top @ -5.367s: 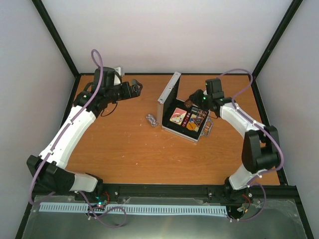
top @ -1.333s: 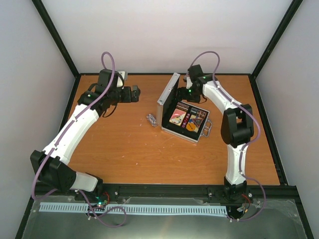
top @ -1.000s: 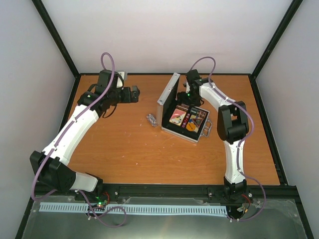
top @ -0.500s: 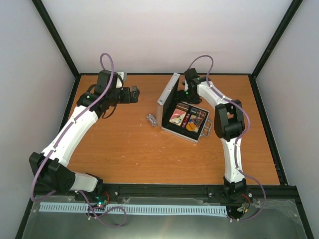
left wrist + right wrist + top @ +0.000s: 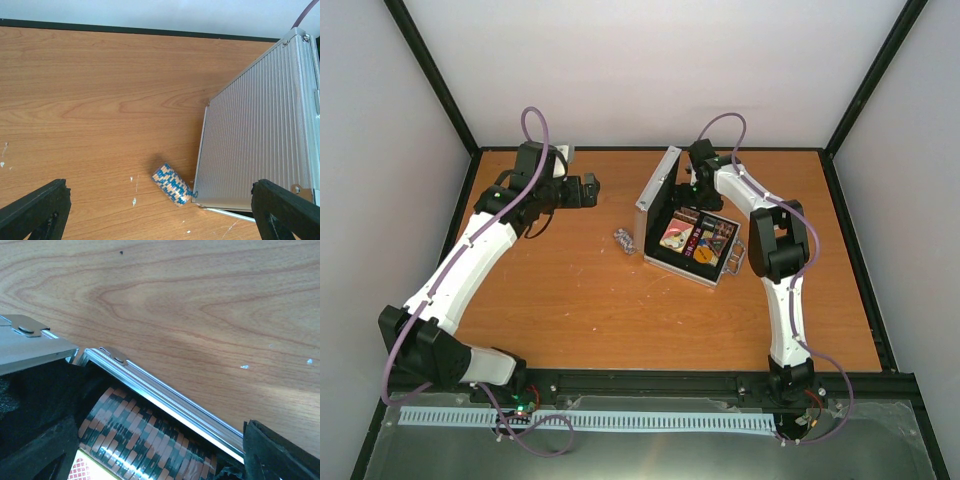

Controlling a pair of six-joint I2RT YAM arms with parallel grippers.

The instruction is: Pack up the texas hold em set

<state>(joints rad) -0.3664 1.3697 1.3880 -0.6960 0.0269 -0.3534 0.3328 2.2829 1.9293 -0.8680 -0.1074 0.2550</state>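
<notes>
**Step in hand:** loading the small square silver metal case (image 5: 658, 190). It stands open right of centre on the brown wooden table (image 5: 570, 290), lid upright. A red-and-black striped chip stack (image 5: 145, 445) lies inside. A blue-and-white striped chip stack (image 5: 172, 184) lies on its side on the table, just beside the lid's lower corner.

**Grippers:** the left gripper (image 5: 590, 190) hovers left of the case, fingers spread, holding nothing. The right gripper (image 5: 690, 188) sits over the case's rear rim, fingers apart, empty.

**Next move:** probably the loose stack. Grip it along its length so the chips stay together.

**Change:** earlier, the right gripper hung higher over the case's rear rim; the loose stack lies unmoved.
</notes>
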